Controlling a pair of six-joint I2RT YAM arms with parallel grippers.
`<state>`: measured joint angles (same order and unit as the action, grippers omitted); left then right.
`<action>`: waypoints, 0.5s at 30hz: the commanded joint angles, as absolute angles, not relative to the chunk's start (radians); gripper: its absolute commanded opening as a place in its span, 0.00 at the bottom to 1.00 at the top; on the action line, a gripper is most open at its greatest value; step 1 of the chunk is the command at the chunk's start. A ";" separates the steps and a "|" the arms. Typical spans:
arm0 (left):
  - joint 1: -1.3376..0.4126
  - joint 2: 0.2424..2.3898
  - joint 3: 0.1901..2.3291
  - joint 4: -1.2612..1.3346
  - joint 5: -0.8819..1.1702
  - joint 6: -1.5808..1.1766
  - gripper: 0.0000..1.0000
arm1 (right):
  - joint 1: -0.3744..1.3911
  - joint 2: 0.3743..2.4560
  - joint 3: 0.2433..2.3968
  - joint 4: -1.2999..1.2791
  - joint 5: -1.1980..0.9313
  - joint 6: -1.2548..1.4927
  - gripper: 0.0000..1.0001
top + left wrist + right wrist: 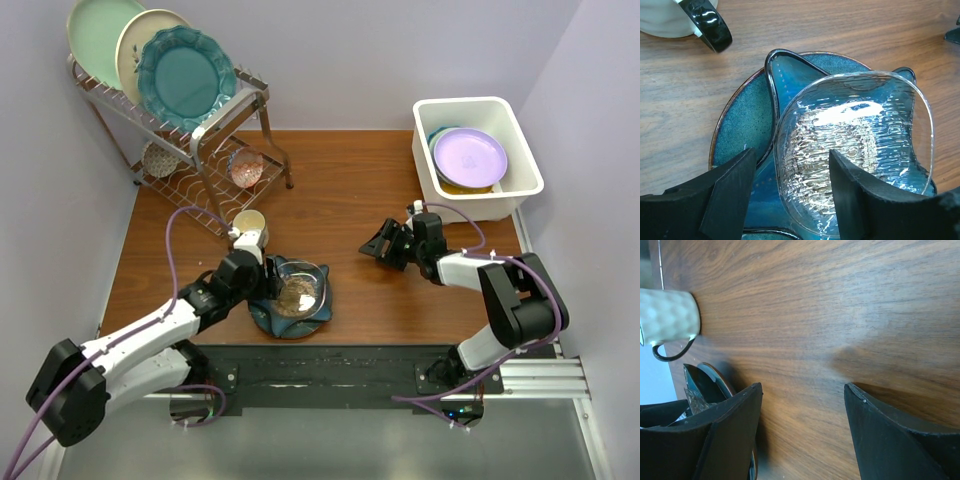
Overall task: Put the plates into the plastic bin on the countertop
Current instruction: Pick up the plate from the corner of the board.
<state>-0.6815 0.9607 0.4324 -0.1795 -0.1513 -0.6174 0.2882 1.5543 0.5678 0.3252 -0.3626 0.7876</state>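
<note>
Top external view puts the task partway. The countertop (pixel 350 170) carries the plastic bin (pixel 465 103) at its far right corner. A lavender plate (pixel 470 157) lies flat on top inside the bin, with other rims peeking out beneath it, so several plates are in. One stack is left, well apart from the bin, out toward the near left of it. At its base is a dark teal plate (pixel 270 318). I judge this stack to be the remaining work. The wire rack (pixel 200 130), farthest from the bin, holds upright plates that are not part of the job. A cream cup (pixel 250 225) stands just beyond the stack, on the side away from the bin.

Only the overhead camera shows the bin and its load; neither wrist camera has it in frame. The left wrist view gives what the overhead blurs, which is the layering. A blue plate (pixel 790 75) with upturned corners lies on the teal one, and a clear glass dish (pixel 855 135) rests on that. The left gripper (pixel 792 152) is spread, one finger outside and one inside the glass rim, not clamped on it. The right wrist view shows the right gripper (pixel 802 386) spread wide with only bare wood between its fingers. It hangs between the bin and the stack.
</note>
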 commanded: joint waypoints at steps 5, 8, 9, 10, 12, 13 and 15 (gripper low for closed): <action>-0.687 0.856 0.429 -0.251 -0.146 -0.626 0.67 | 0.291 1.591 0.554 0.370 -0.380 0.781 0.70; -0.689 0.801 0.426 -0.267 -0.156 -0.630 0.67 | 0.291 1.606 0.554 0.387 -0.387 0.785 0.70; -0.689 0.798 0.425 -0.265 -0.147 -0.632 0.68 | 0.293 1.611 0.552 0.388 -0.388 0.785 0.70; -0.689 0.798 0.428 -0.268 -0.146 -0.635 0.68 | 0.293 1.614 0.552 0.391 -0.390 0.785 0.70; -0.690 0.802 0.425 -0.269 -0.140 -0.638 0.67 | 0.293 1.623 0.548 0.396 -0.390 0.784 0.70; -0.690 0.813 0.419 -0.262 -0.129 -0.637 0.66 | 0.293 1.626 0.546 0.400 -0.390 0.784 0.70; -0.690 0.836 0.417 -0.250 -0.094 -0.635 0.64 | 0.293 1.635 0.542 0.406 -0.391 0.784 0.70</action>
